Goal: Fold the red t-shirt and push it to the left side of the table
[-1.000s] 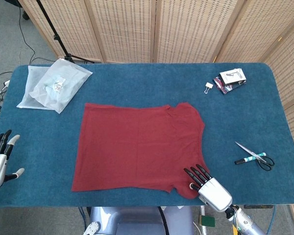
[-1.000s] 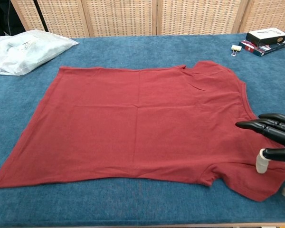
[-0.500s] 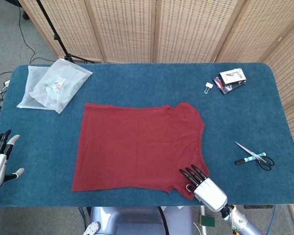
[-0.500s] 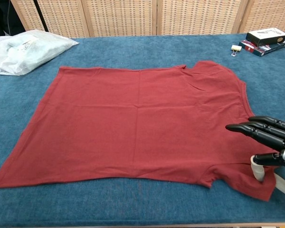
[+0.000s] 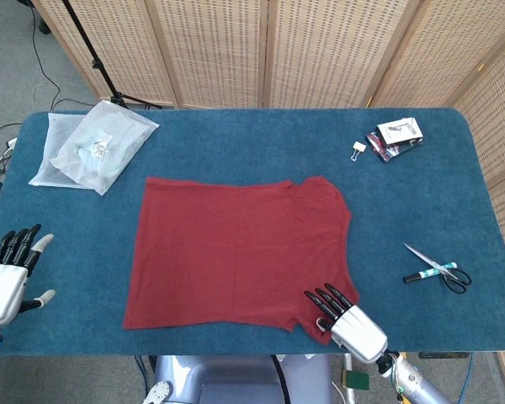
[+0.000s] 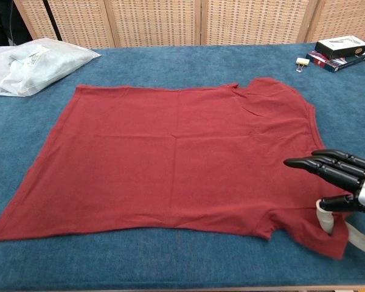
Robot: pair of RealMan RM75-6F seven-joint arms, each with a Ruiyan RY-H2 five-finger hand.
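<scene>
The red t-shirt (image 5: 236,248) lies spread flat in the middle of the blue surface (image 5: 404,194), its hem toward the robot's left and its collar and sleeves toward the right; the near sleeve reaches the front right part of the cloth, close to the surface's front edge.

The right hand (image 5: 347,316) sits at that near sleeve, by the front edge; its dark fingers (image 6: 321,165) are stretched out nearly straight and close together, pointing across the shirt toward the left and lying just over the cloth near the armhole; the pale-tipped index finger is bent down over the sleeve, and the thumb is under its outer edge; in the chest view a fold of the sleeve's edge seems to rise near the thumb, but I cannot tell whether any cloth is actually pinched.

The left hand (image 5: 8,278) is at the far left front corner, well apart from the shirt; its fingers are extended and spread, holding nothing.

A clear plastic bag (image 5: 97,145) lies at the back left; a small box (image 5: 397,135) and a binder clip (image 5: 358,150) lie at the back right; scissors (image 5: 438,271) lie near the right edge.
</scene>
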